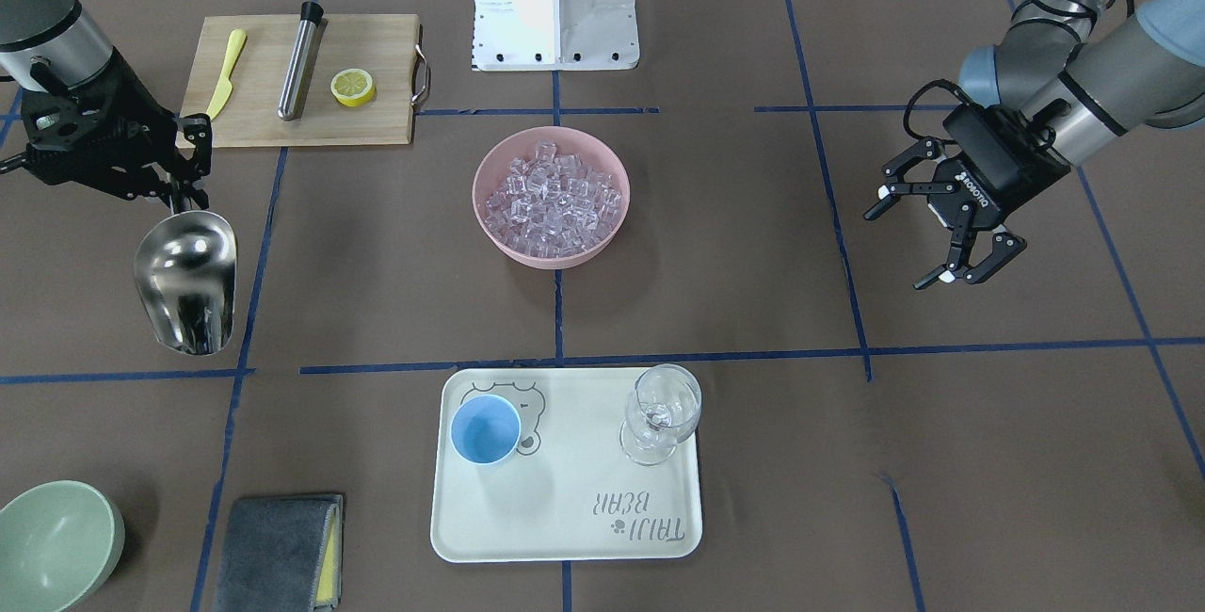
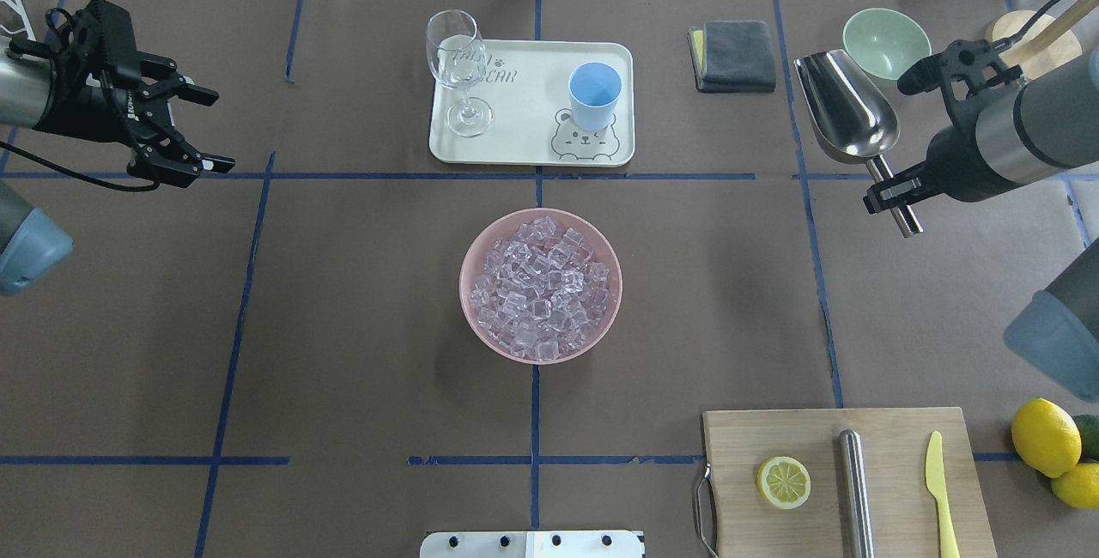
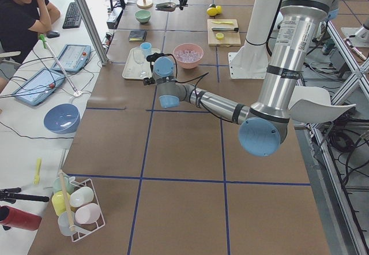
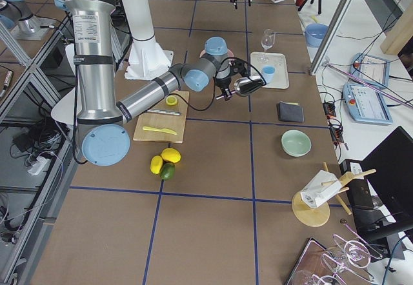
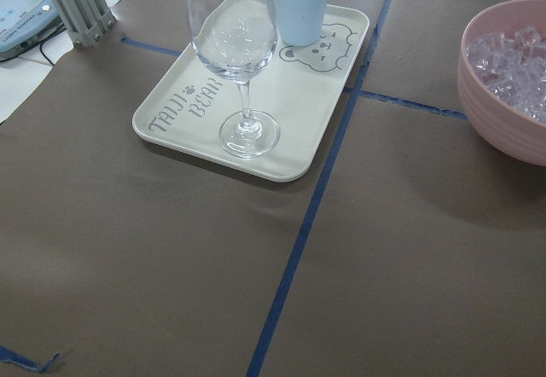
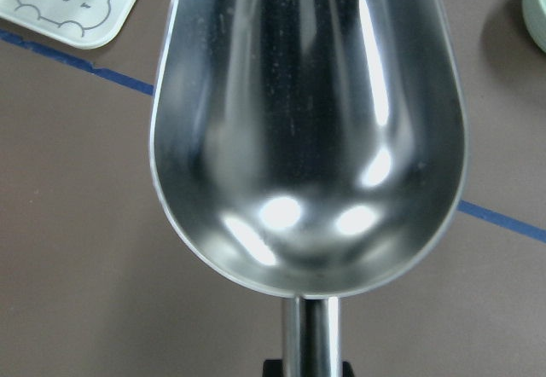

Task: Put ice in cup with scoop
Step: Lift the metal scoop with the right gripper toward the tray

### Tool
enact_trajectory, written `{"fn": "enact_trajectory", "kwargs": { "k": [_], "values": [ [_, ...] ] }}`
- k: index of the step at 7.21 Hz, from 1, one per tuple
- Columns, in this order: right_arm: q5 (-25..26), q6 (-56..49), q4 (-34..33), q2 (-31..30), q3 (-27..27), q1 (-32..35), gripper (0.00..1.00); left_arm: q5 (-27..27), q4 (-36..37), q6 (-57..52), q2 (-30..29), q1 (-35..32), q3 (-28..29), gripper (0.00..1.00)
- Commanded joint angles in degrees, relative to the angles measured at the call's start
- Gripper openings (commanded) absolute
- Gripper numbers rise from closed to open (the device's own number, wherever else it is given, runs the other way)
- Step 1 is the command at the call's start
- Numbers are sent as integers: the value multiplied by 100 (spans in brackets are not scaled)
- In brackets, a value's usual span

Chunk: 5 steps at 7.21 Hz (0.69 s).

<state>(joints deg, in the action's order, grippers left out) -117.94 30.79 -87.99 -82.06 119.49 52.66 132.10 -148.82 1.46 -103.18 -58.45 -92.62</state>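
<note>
The ice (image 2: 541, 288) is piled in a pink bowl (image 2: 469, 300) at the table's middle. The light-blue cup (image 2: 594, 94) stands empty on a cream tray (image 2: 524, 154) beyond the bowl. My right gripper (image 2: 893, 191) is shut on the handle of the steel scoop (image 2: 846, 107) and holds it above the table, far right of the bowl. The right wrist view shows the scoop's bowl (image 6: 307, 130) empty. My left gripper (image 2: 215, 130) is open and empty at the far left. The left wrist view shows the cup (image 5: 299, 2) and the ice (image 5: 512, 49).
A clear wine glass (image 2: 455, 60) stands on the tray left of the cup. A pale-green bowl (image 2: 884, 43) and a grey cloth (image 2: 734, 54) lie near the scoop. A cutting board (image 2: 893, 438) at the near right holds a lemon half, a steel cylinder and a yellow knife.
</note>
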Motion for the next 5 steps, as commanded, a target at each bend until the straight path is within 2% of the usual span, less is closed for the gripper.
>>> {"fn": "enact_trajectory", "kwargs": {
  "k": [1,3,4,5],
  "values": [
    [716,-1621,-1105,480,153,8,0,0,2,-5,-9,0,7,100],
    [850,-1751,-1822,550,354,-411,0,0,-24,-40,-105,35,86,99],
    [1061,-2152,-2314,916,364,-544,0,-9,-15,-31,-158,122,43,99],
    [1628,-2687,-3023,1459,356,-816,0,-17,-15,-31,-158,123,25,99]
  ]
}}
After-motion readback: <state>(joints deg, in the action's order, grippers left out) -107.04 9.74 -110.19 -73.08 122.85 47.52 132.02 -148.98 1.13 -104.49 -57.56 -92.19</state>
